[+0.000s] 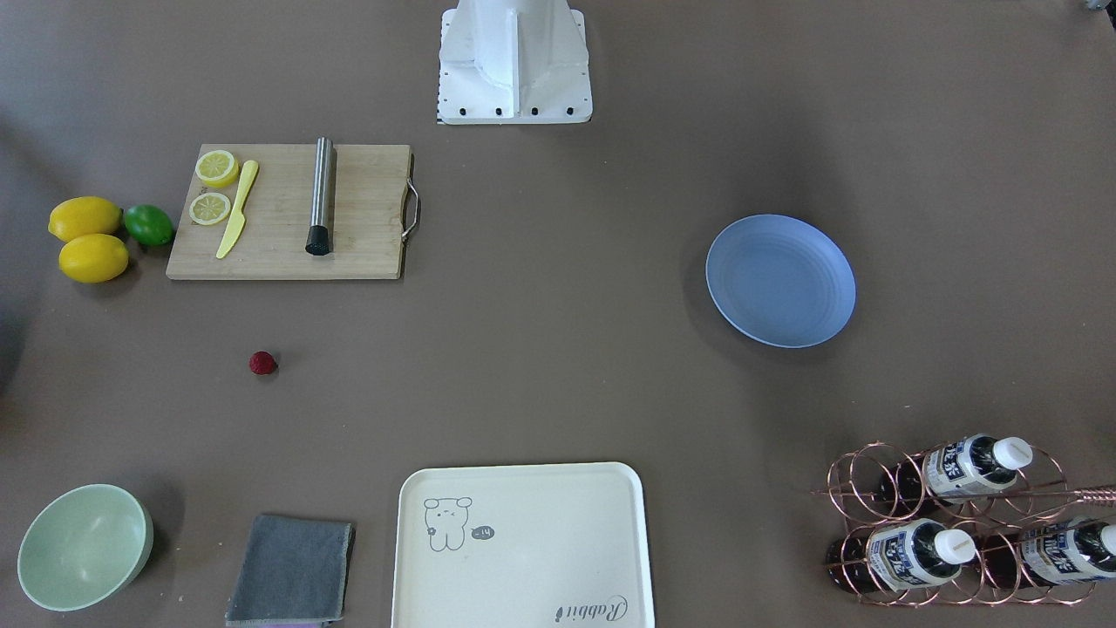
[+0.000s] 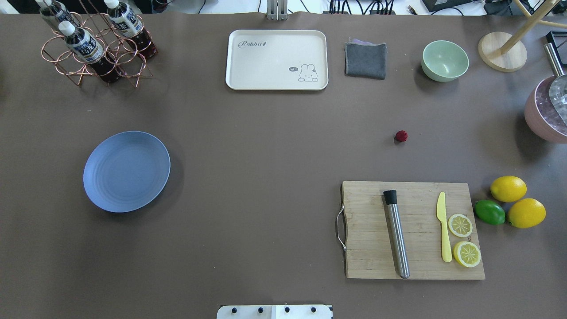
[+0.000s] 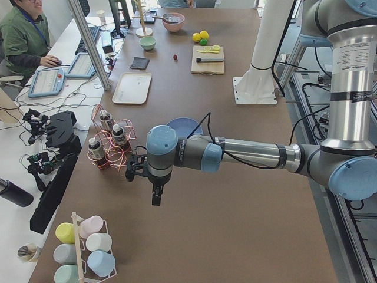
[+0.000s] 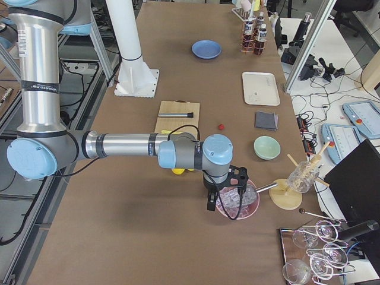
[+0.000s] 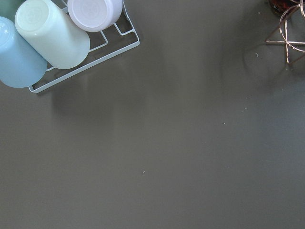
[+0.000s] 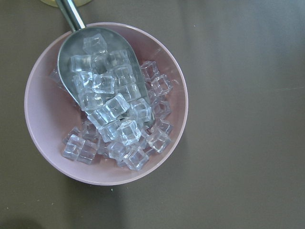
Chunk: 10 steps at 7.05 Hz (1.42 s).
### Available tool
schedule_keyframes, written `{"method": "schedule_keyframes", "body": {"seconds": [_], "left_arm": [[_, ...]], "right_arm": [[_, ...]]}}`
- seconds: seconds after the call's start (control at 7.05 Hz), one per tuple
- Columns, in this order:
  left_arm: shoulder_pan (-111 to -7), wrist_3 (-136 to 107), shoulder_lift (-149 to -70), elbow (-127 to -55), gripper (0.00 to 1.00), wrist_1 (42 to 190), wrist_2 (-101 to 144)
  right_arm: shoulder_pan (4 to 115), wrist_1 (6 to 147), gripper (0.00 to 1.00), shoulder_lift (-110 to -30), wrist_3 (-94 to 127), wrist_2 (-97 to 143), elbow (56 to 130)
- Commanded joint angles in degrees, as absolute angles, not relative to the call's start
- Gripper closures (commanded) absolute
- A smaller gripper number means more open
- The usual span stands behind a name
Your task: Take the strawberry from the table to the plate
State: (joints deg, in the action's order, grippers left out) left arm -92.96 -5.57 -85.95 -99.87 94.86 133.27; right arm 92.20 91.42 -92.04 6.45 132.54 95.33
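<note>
The strawberry [image 1: 262, 363] [image 2: 401, 136] is a tiny dark-red berry lying alone on the grey-brown table [image 1: 558, 366], between the cutting board and the green bowl. The blue plate [image 1: 780, 281] [image 2: 126, 171] lies far across the table with nothing on it. Only the side views show the grippers. My left gripper [image 3: 155, 196] hangs over the table end beyond the plate, near the bottle rack. My right gripper [image 4: 209, 203] hangs over a pink bowl of ice cubes [image 6: 106, 102]. I cannot tell whether either is open or shut.
A wooden cutting board [image 2: 412, 230] carries a steel muddler, a yellow knife and lemon slices, with two lemons and a lime [image 2: 489, 212] beside it. A cream tray [image 2: 277, 60], grey cloth [image 2: 365, 60], green bowl [image 2: 444, 60], bottle rack [image 2: 95, 46] and cup rack [image 5: 57, 38] line the edges.
</note>
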Motion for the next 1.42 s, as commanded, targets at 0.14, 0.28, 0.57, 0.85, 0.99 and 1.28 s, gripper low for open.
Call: {"method": "schedule_keyframes", "body": {"seconds": [0.14, 0.28, 0.57, 0.85, 0.99, 1.28], "left_arm": [[-93.25, -5.36, -81.83, -102.92, 0.02, 94.92, 133.51], [-93.25, -5.54, -81.57, -102.83, 0.02, 94.92, 133.51], [-93.25, -5.54, -82.26, -102.74, 0.02, 94.83, 133.42], [-93.34, -5.54, -82.27, -102.57, 0.02, 94.83, 133.42], [-93.34, -5.54, -82.27, -102.39, 0.02, 94.83, 133.42], [-93.34, -5.54, -82.0, -102.22, 0.02, 94.83, 133.42]], "right_arm": [[91.23, 91.32, 0.0, -92.28, 6.33, 132.71, 95.45], [91.23, 91.32, 0.0, -92.55, 6.24, 132.71, 95.45], [91.06, 91.32, 0.0, -92.11, 6.42, 132.89, 95.45], [90.97, 91.32, 0.0, -92.55, 6.24, 133.07, 95.89], [90.97, 91.32, 0.0, -92.2, 6.33, 132.98, 95.8], [90.18, 91.32, 0.0, -92.02, 6.42, 132.98, 95.89]]}}
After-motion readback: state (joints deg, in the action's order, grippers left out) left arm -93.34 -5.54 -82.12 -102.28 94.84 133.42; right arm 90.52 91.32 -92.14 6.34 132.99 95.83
